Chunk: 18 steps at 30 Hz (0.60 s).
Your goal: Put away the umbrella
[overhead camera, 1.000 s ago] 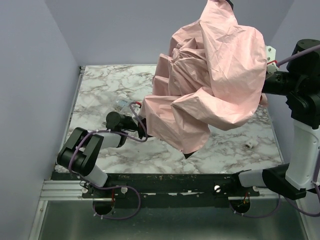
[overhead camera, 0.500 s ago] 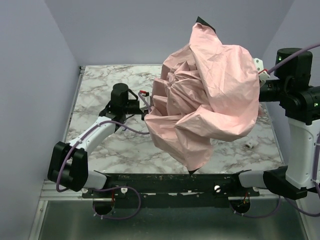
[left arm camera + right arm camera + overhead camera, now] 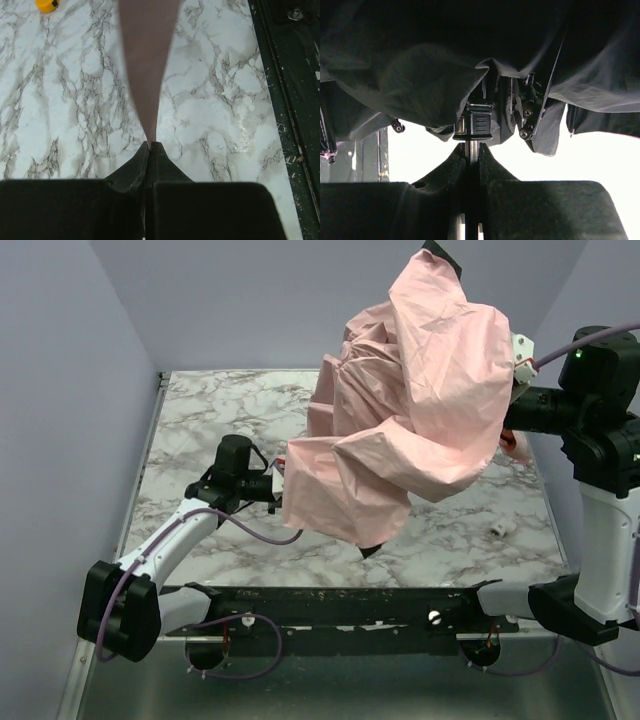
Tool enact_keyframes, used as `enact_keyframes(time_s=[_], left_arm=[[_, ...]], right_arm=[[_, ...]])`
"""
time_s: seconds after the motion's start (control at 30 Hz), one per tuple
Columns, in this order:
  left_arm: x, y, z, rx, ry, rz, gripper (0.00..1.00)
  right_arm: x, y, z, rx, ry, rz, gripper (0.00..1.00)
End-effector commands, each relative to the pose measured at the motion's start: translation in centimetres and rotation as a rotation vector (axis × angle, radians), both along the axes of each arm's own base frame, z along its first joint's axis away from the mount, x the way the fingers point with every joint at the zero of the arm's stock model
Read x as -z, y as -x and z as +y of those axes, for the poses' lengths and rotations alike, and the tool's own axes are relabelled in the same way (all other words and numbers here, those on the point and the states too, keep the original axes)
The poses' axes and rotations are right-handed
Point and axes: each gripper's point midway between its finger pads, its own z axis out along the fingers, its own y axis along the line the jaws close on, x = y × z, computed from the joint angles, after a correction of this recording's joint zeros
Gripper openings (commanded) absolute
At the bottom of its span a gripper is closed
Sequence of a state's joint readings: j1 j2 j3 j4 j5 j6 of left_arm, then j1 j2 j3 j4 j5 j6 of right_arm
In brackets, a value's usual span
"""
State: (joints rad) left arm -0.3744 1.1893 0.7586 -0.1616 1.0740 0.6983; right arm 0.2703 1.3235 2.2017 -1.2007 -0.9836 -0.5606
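Marble worktop (image 3: pixel 200 430) is half hidden by the umbrella (image 3: pixel 410 400). I see the left gripper (image 3: pixel 151 145) with jaws pinched on its fabric, and the right gripper (image 3: pixel 472 148) clamping its shaft.

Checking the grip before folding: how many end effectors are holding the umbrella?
2. The left end effector pinches the umbrella canopy's edge; the right end effector clamps its shaft beneath the canopy.

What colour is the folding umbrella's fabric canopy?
Pale pink; the thin fabric canopy shows best in the top external view.

Grey-veined marble table (image 3: pixel 200 410), small white object (image 3: pixel 499 529) near its front right, small orange object (image 3: pixel 47 5)
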Motion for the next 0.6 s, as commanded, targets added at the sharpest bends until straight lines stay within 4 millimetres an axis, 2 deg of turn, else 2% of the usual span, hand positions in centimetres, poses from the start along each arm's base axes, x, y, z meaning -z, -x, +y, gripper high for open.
enact_keyframes(time_s=[0.0, 0.1, 0.2, 0.43, 0.57], left_arm=[[0.1, 1.8, -0.3, 0.05, 0.04, 0.008, 0.0], [0.4, 2.2, -0.4, 0.044, 0.06, 0.012, 0.0], [0.0, 2.0, -0.4, 0.043, 0.066, 0.001, 0.0], [-1.1, -1.4, 1.0, -0.057, 0.077, -0.092, 0.0], [-2.3, -2.5, 1.4, -0.102, 0.067, -0.166, 0.0]], right_arm=[[-3.0, -1.0, 1.3, -0.018, -0.14, -0.011, 0.0], [-1.8, 1.2, 2.3, -0.192, -0.138, 0.059, 0.0], [-1.2, 1.8, 2.5, -0.236, -0.132, 0.077, 0.0], [-1.3, 4.8, 1.7, -0.292, -0.101, 0.004, 0.0], [-0.8, 5.3, 1.5, -0.289, -0.089, -0.008, 0.0]])
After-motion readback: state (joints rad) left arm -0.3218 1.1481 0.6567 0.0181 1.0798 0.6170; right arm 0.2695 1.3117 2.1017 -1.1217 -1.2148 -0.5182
